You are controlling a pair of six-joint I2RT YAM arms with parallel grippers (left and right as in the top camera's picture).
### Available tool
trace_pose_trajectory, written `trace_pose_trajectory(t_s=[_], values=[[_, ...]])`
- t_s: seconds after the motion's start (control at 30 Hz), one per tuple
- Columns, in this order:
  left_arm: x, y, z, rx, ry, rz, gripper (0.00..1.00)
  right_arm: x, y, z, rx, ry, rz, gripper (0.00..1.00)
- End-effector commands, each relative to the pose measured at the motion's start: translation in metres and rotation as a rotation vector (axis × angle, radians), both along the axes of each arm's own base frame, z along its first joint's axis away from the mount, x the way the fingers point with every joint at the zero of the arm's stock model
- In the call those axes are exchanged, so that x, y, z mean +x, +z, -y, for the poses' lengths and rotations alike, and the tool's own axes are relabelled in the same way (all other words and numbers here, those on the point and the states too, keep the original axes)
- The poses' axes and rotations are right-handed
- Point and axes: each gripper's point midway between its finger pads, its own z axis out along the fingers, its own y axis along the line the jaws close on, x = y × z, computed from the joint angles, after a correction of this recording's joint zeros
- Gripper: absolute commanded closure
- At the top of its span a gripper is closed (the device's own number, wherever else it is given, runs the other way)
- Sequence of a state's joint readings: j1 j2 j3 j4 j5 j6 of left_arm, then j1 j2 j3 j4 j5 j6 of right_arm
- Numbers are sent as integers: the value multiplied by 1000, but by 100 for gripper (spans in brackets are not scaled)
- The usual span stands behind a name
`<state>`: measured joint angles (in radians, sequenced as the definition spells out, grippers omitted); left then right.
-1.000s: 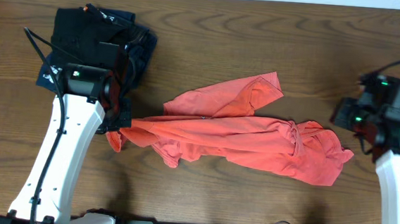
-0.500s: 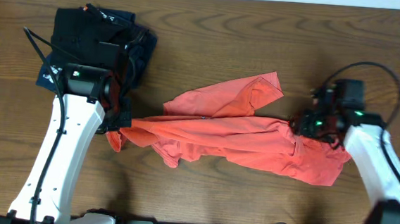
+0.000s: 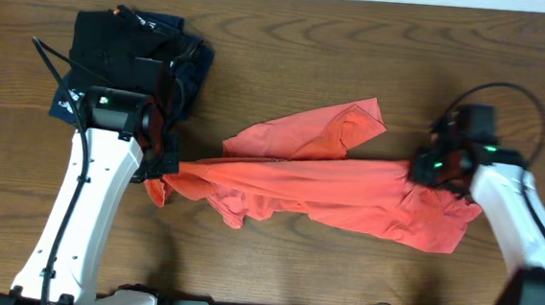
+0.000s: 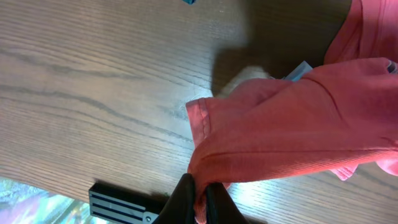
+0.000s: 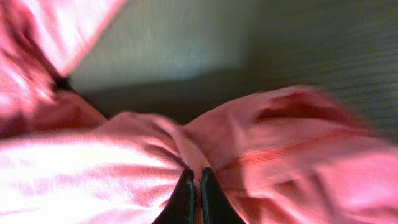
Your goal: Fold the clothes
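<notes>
T-shirt (image 3: 328, 190), coral-red, taut between left end effector (image 4: 200, 190) and right end effector (image 5: 194, 179).

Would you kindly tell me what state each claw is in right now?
Left claw: closed, pinching the T-shirt edge.
Right claw: closed on the T-shirt's other end.

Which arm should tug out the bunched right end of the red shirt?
Right. The right gripper is shut on the shirt at that bunched end, while the left gripper pinches the opposite end, anchoring it.

Overhead looks straight down; both wrist cameras close on T-shirt (image 3: 328, 190).
</notes>
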<state>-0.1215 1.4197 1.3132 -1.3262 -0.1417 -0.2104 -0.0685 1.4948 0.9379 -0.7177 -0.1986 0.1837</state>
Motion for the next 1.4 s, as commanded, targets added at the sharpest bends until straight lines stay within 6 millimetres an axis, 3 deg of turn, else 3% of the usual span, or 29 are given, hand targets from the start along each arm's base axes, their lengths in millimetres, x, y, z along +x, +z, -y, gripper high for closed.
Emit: trace_pose_trajectory(t_s=[0.0,0.1,0.23,0.37,0.5,0.6,0.67,0.77,0.8,0.93,1.13,1.23,1.3,1.37], values=[[3,12,-5,20,11,31,94,19,75,56,-109,-196,202,99],[7,29,-4,14,8,79,94,10,110,93,-124,-361,290,99],[18,59,7,-37,-33,196,94,-8,125,104,-111,-415,311,99],[43,101,74,-298,-270,390,94,-38,118,132,-230,-573,218,99],[59,142,146,-469,-484,584,94,-48,115,142,-238,-669,189,99],[62,152,197,-521,-636,646,94,-53,113,146,-245,-697,174,99],[58,146,227,-541,-724,633,94,-55,112,148,-247,-704,165,97],[52,123,264,-552,-816,564,94,-61,110,148,-246,-712,142,73],[50,113,274,-552,-841,535,94,-63,109,149,-246,-716,136,69],[31,79,327,-619,-949,425,94,-66,109,150,-219,-732,132,68],[-19,62,413,-765,-1112,386,94,-61,110,147,-165,-713,148,68],[-38,56,428,-738,-1160,386,94,-56,111,141,-137,-670,166,67],[-43,52,427,-704,-1166,379,87,-49,113,133,-99,-621,185,67],[-42,48,417,-653,-1152,371,58,-38,117,120,-42,-523,229,67]])
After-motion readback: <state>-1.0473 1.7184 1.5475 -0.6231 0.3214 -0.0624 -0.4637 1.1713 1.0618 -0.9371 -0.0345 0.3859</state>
